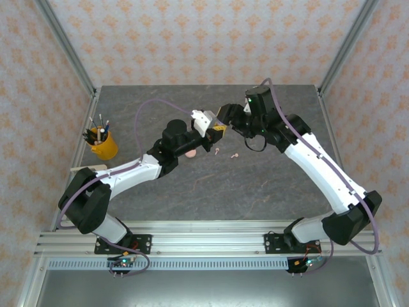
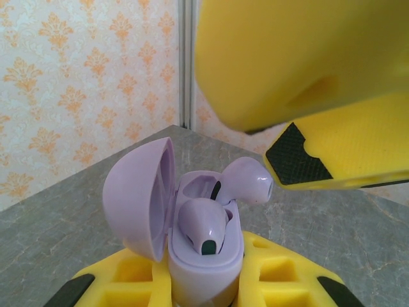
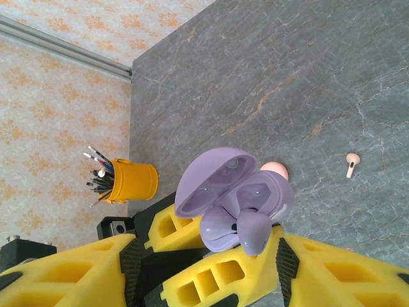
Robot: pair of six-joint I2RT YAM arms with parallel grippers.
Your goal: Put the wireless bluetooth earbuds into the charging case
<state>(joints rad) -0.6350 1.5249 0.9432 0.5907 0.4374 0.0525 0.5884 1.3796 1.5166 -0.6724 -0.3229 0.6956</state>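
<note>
Right gripper [image 3: 259,249] is open near one lilac earbud [image 2: 248,182] at the open lilac case [image 2: 137,198], which left gripper [image 2: 204,284] grips tightly; second lilac earbud [image 2: 203,224] sits inside.

Top view, centre frame: the pink case [image 1: 190,154] peeks out from under the left arm [image 1: 147,167], mostly covered. Just right of it, a pink earbud [image 1: 218,151] and a second pink earbud [image 1: 234,155] are specks, too small to read how they lie.

Left wrist view: the right gripper [image 2: 259,131] looms upper right, blurred, cut by the top and right edges. The lilac case [image 2: 204,256] runs off the bottom edge, and so do the fingers [image 2: 128,275] of the left gripper [image 2: 203,281]. The raised lilac earbud [image 2: 246,181] has its stem hidden in the case.

Right wrist view: that earbud's lower end is in plain view, the right gripper's fingers wide apart. It isn't pinched.
</note>
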